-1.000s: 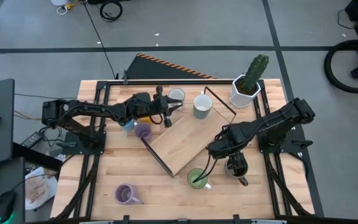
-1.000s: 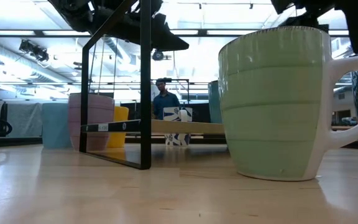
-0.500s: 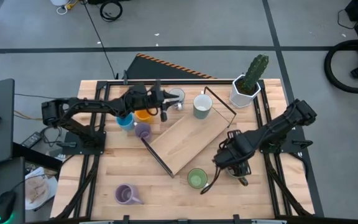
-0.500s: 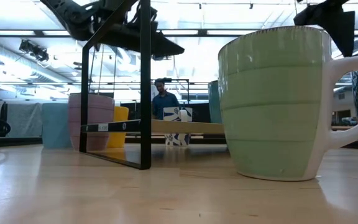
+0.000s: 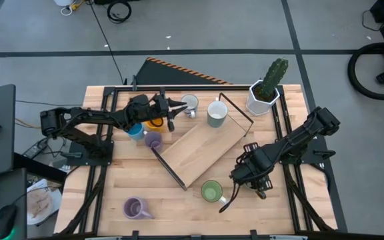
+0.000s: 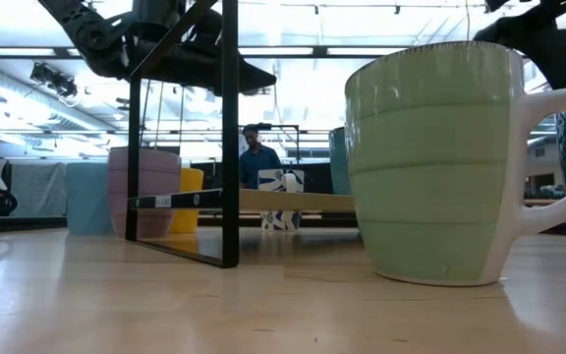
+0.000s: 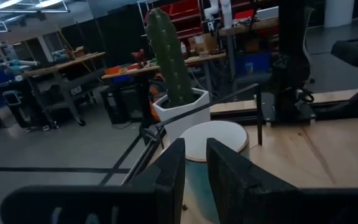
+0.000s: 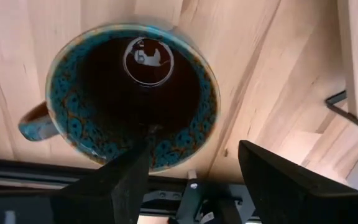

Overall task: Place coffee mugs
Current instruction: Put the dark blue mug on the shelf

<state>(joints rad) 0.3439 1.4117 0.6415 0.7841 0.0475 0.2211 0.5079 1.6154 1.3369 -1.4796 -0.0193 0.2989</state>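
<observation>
The right gripper (image 8: 191, 168) has its jaws spread wide, both fingers above the dark brown mug (image 8: 132, 93), the arm reaching in from the table's right edge. The left gripper (image 7: 194, 171) has jaws narrowed to a slim gap, empty, pointing at a teal mug (image 7: 213, 140) by the cactus pot (image 7: 179, 112). The green mug (image 5: 211, 192) stands just beside the right gripper.

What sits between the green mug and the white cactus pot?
In the high view, the tilted wooden board in its black frame lies between the green mug and white cactus pot.
</observation>
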